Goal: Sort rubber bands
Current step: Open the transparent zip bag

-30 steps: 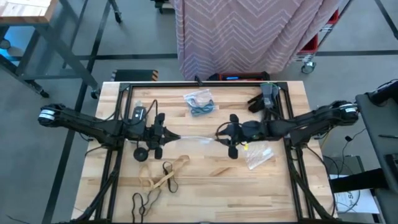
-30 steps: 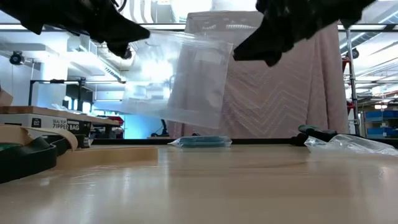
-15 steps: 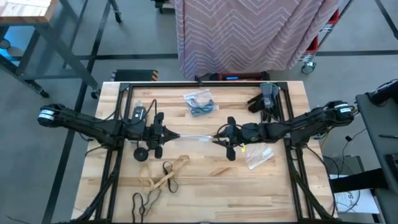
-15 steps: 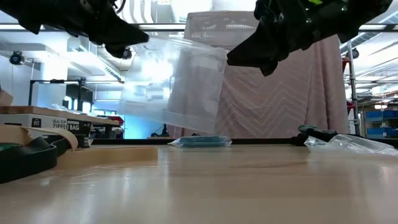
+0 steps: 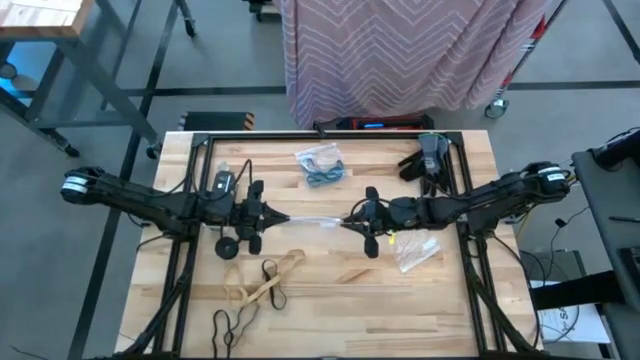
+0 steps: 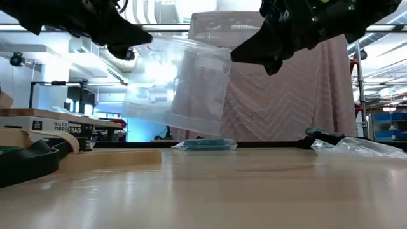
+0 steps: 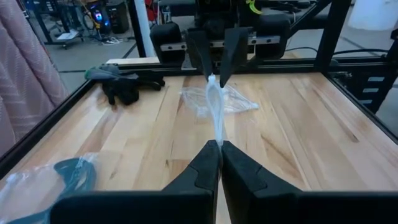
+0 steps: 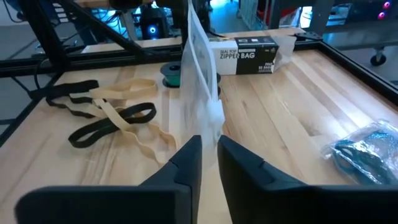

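The right gripper sits a little closer to the left gripper than a second ago (the shift is slight), and the clear bag between them hangs more slack, its lower corner drooping nearer the table.

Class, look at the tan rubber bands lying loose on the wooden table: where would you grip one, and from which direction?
Grip the tan rubber bands at the strand end that sticks out toward the table's middle, away from the black bands crossing the rest. Come straight down from above: they lie flat and floppy, so a side approach would likely only push them. The left gripper holds the clear plastic bag; the right is still closing on it.
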You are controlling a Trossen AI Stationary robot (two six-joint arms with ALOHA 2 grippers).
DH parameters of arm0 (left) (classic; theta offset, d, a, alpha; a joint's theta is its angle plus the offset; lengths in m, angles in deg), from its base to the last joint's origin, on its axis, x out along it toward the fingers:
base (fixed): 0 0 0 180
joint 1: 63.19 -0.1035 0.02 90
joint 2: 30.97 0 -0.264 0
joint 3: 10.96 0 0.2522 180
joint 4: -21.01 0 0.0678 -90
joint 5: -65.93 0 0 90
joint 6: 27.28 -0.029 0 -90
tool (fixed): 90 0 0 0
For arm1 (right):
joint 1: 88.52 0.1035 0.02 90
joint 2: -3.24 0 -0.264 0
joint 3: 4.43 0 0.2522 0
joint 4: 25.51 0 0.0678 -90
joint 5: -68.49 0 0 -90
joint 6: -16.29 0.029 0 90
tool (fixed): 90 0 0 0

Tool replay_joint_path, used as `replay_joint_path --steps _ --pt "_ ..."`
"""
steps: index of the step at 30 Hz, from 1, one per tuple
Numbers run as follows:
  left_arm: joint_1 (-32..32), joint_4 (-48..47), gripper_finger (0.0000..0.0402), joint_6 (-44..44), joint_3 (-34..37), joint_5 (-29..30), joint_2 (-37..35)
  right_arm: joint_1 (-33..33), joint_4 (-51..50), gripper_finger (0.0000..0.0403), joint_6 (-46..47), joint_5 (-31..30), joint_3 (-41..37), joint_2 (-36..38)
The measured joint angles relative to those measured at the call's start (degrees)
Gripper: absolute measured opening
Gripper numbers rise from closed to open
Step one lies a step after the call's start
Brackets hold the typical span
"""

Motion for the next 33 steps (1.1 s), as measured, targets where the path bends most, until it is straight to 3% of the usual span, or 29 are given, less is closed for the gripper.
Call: replay_joint_path --steps 10,19,27,33 --pt "0.0 0.0 0.0000 0.0 0.0 0.0 0.0 0.0 1.6 0.0003 -0.4 0.0 0.0 0.0" --pt "0.0 0.0 0.0000 0.0 0.0 0.0 0.3 0.0 2.2 0.0001 -3.4 0.0 1.4 0.0" --pt "0.0 0.6 0.0000 0.2 0.0 0.4 3.3 -0.8 -12.4 0.0000 -7.1 -0.1 10.8 -1.9" --pt "0.0 -1.9 0.0000 1.2 -0.9 6.9 4.2 -0.8 -18.4 0.0000 -7.5 0.1 16.3 -7.4"
